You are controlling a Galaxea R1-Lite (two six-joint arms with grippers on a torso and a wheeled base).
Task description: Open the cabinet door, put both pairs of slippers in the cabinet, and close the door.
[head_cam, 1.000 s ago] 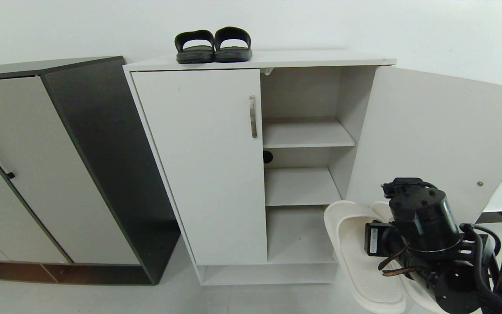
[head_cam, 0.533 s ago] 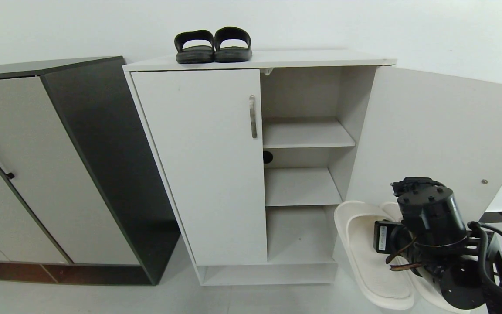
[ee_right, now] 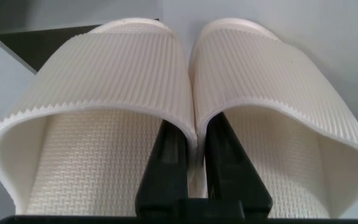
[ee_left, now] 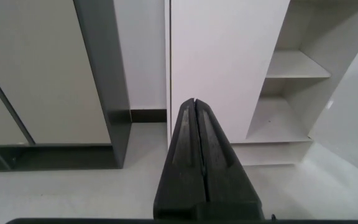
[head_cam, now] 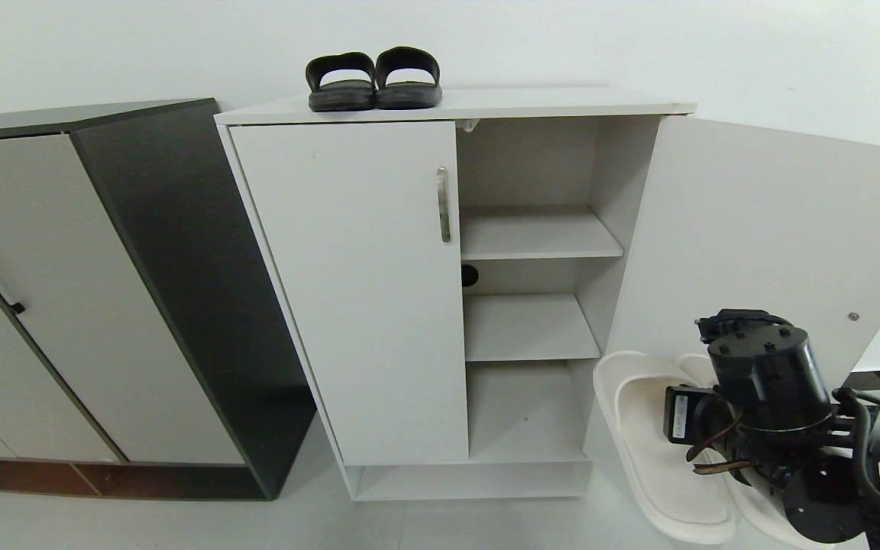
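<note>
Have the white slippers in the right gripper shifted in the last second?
Yes. The white slippers, clamped in the right gripper, have drifted to the robot's right, away from the white cabinet, which has not shifted.

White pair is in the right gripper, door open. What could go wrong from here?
The right gripper pinches only the inner strap edges of the white slippers, so one could slip out. The pair hangs close to the open door and the cabinet wall; swinging in could clip either.
</note>
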